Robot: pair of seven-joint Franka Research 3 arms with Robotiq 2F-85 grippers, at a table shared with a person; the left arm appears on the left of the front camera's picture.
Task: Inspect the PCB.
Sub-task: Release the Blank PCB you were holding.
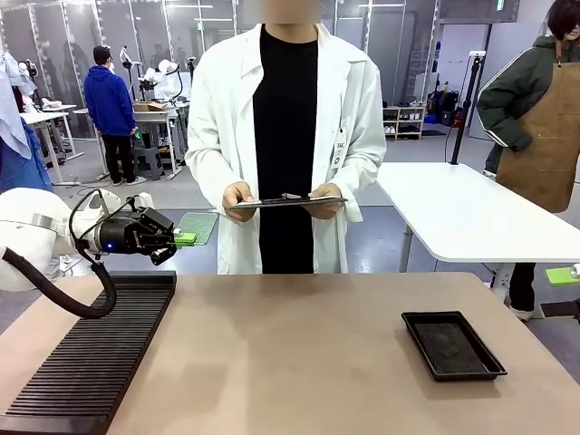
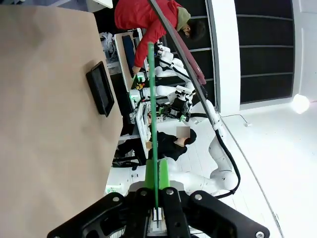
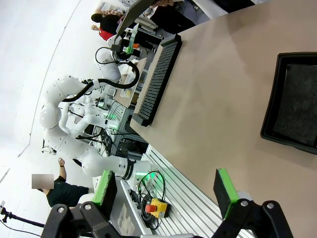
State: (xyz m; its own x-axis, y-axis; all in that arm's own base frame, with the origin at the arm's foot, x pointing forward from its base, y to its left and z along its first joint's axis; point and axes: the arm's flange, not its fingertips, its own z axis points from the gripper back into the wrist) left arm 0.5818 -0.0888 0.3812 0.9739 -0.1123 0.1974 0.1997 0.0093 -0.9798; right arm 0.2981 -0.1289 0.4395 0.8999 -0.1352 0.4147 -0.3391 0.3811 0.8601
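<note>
Across the tan bench [image 1: 299,362], a person in a white coat holds a grey clipboard [image 1: 285,202]. The left fingers [image 1: 184,238] clench one edge of the PCB [image 1: 199,227], which is raised above the slotted black rack [image 1: 91,362]. The right fingers [image 3: 164,191] hang released. With so narrow a bite, the thin board could twist or slip out during a quick tilt.
</note>
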